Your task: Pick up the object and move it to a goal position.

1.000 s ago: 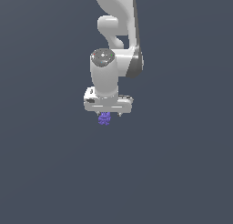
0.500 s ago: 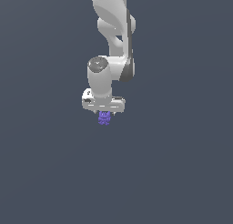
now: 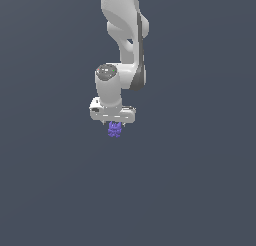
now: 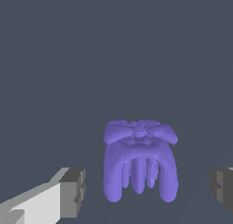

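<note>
While unclasped, object (image 4: pixel 139 160) between tool (image 4: pixel 148 187) fingers

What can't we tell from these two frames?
- Contact: in the wrist view both fingertips stand apart from the purple object; a gap shows on each side.
- Gripper fingers: in the exterior view, hidden behind the hand body and too small to resolve.
- Object height above the floor: no shadow or surface edge shows in either view.
- Goal position: no marker visible in either view.
- One fingertip: cut off by the wrist view's edge.
</note>
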`<state>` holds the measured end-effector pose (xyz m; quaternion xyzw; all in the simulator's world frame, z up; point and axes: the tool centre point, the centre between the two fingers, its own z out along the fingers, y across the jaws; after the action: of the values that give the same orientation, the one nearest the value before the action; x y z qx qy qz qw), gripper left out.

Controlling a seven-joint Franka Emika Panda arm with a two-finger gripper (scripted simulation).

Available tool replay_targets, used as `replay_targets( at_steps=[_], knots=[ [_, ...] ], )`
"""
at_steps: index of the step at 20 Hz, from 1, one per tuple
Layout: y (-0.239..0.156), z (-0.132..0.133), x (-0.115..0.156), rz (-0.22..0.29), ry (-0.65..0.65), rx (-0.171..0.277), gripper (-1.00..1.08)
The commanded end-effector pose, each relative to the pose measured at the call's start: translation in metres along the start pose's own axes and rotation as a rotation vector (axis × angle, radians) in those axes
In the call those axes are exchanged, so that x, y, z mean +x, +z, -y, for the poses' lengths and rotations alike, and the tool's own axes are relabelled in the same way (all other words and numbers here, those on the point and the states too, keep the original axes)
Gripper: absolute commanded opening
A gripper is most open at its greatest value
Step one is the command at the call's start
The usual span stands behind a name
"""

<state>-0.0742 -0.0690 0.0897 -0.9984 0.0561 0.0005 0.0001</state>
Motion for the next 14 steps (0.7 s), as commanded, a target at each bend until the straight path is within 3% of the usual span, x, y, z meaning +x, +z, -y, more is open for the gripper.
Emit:
replay_targets(
  at_steps=[1, 14],
  knots=[
    [0.003, 0.0, 0.0, 0.0, 0.0, 0.0, 1.0],
    [0.049, 0.0, -0.001, -0.001, 0.0, 0.0, 1.0]
  ],
)
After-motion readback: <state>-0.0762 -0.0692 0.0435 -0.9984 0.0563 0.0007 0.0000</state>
